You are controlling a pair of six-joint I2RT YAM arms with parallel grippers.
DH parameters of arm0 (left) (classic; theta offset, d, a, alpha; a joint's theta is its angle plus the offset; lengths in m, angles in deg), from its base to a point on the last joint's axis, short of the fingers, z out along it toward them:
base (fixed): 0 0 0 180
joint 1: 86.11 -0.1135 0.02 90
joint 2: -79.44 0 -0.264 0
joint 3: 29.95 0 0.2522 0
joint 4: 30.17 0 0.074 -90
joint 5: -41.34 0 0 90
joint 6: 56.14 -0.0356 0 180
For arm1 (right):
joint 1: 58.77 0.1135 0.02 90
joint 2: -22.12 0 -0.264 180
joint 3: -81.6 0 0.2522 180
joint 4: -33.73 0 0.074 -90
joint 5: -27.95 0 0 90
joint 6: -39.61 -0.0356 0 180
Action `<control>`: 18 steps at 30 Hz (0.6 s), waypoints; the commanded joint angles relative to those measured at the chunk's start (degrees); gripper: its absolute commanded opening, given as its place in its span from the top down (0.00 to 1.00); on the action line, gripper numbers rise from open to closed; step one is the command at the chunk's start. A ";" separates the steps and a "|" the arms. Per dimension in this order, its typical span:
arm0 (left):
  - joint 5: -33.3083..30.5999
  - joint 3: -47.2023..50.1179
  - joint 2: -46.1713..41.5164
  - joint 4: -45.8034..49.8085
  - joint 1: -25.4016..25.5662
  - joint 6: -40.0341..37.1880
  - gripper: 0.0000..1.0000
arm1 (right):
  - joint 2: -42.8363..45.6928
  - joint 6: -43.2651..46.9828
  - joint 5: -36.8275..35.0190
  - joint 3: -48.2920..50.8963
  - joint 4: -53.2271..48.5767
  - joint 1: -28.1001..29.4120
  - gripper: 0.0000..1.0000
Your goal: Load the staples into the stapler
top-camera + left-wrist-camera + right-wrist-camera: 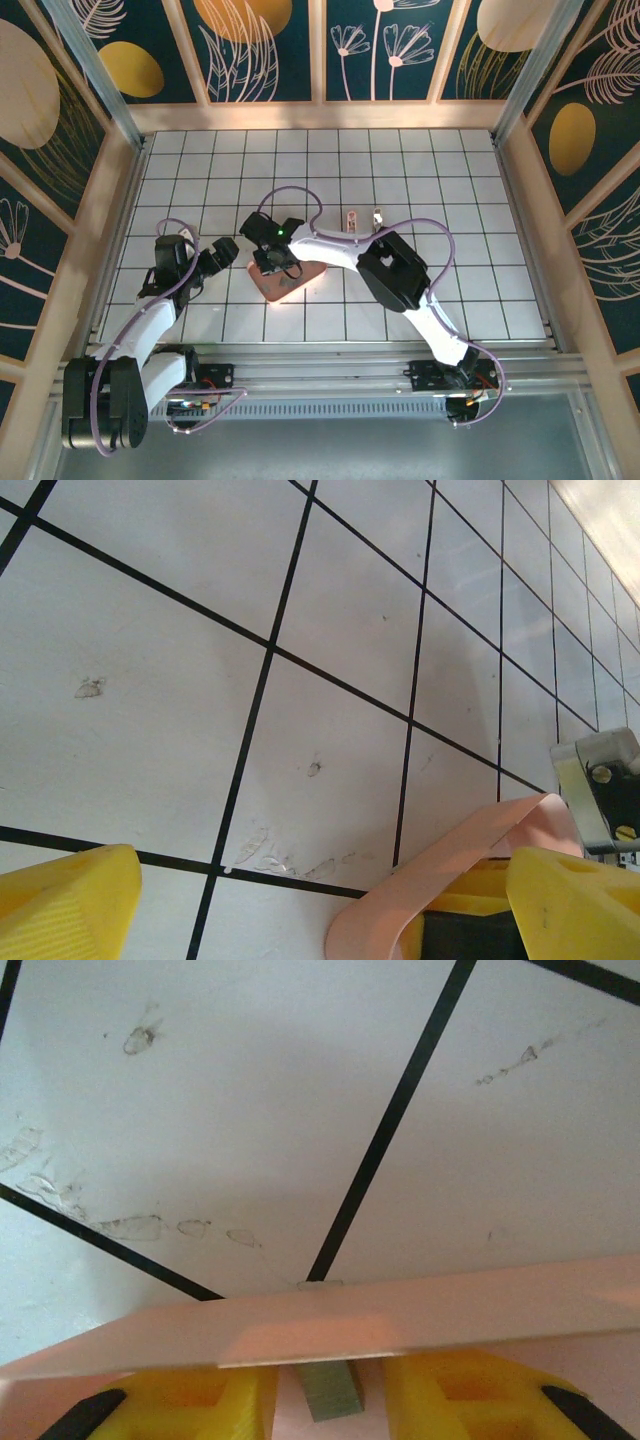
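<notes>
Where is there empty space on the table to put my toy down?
Free: the far rows of tiles between the back wall and the stapler, and the right-hand tiles beyond the right arm. Crowded: the middle, where the left gripper and right gripper sit by the pink tray.

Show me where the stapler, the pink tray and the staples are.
stapler [349, 219], top view, middle of its body.
pink tray [302, 285], top view, its bare right part.
staples [325, 1396], right wrist view, top face of the grey strip.
</notes>
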 commanded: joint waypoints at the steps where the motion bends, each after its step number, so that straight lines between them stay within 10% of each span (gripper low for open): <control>1: 0.55 0.41 -0.64 -0.87 -0.32 -1.07 0.06 | 1.66 1.95 -2.14 2.47 2.04 0.59 0.68; 18: 0.49 0.35 -1.72 -0.69 -0.32 -2.30 0.07 | 9.83 1.12 -5.65 8.43 6.94 1.08 0.80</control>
